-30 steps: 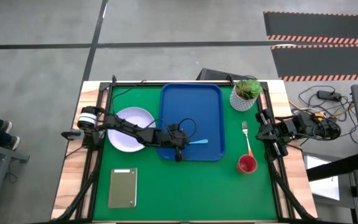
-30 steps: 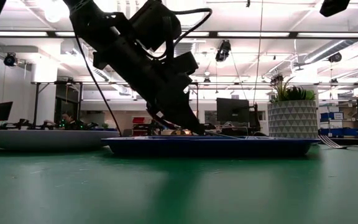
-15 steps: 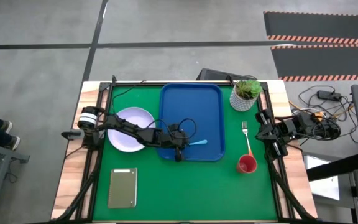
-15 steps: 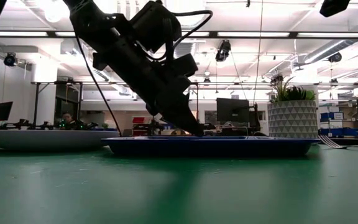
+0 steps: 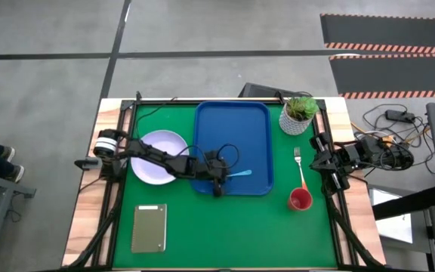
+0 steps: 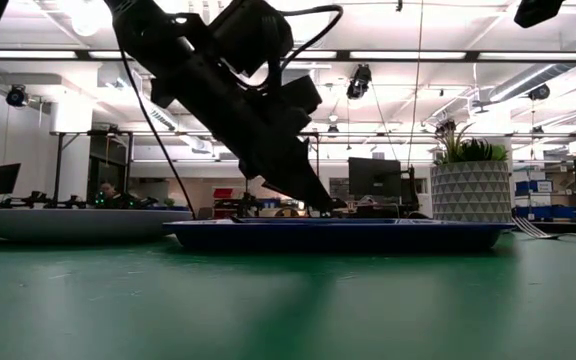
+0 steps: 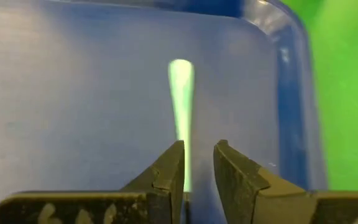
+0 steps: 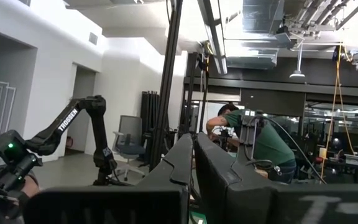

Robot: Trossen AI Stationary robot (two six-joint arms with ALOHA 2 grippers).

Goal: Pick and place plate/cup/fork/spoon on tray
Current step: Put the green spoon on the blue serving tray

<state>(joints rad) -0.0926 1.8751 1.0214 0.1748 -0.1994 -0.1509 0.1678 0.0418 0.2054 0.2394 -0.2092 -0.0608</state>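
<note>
The light blue-handled spoon (image 5: 242, 173) lies on the dark blue tray (image 5: 232, 121), near its near right corner. My left gripper (image 5: 219, 181) stands low over the tray at the spoon's bowl end. It is open by a narrow gap (image 7: 199, 152), and the handle (image 7: 181, 93) runs away from the gap; the bowl is hidden under the fingers. The lavender plate (image 5: 159, 156) lies on the table left of the tray. The orange-handled fork (image 5: 300, 170) and the red cup (image 5: 300, 199) are right of the tray. My right gripper (image 5: 319, 161) waits shut at the table's right edge. My left gripper has its fingers on either side of the spoon's handle where it narrows (image 7: 184, 168), pointing slantwise down from the table's left. The handle lies flat on the tray, close along one finger (image 7: 169, 171). I cannot tell whether that finger touches it.
A white pot with a green plant (image 5: 297, 115) stands at the far right, beyond the fork. A grey slab (image 5: 149, 227) lies at the near left. Black frame rails run along the table's left and right sides.
My left gripper has opened a little above the tray. The spoon has come to lie flat on the tray.
</note>
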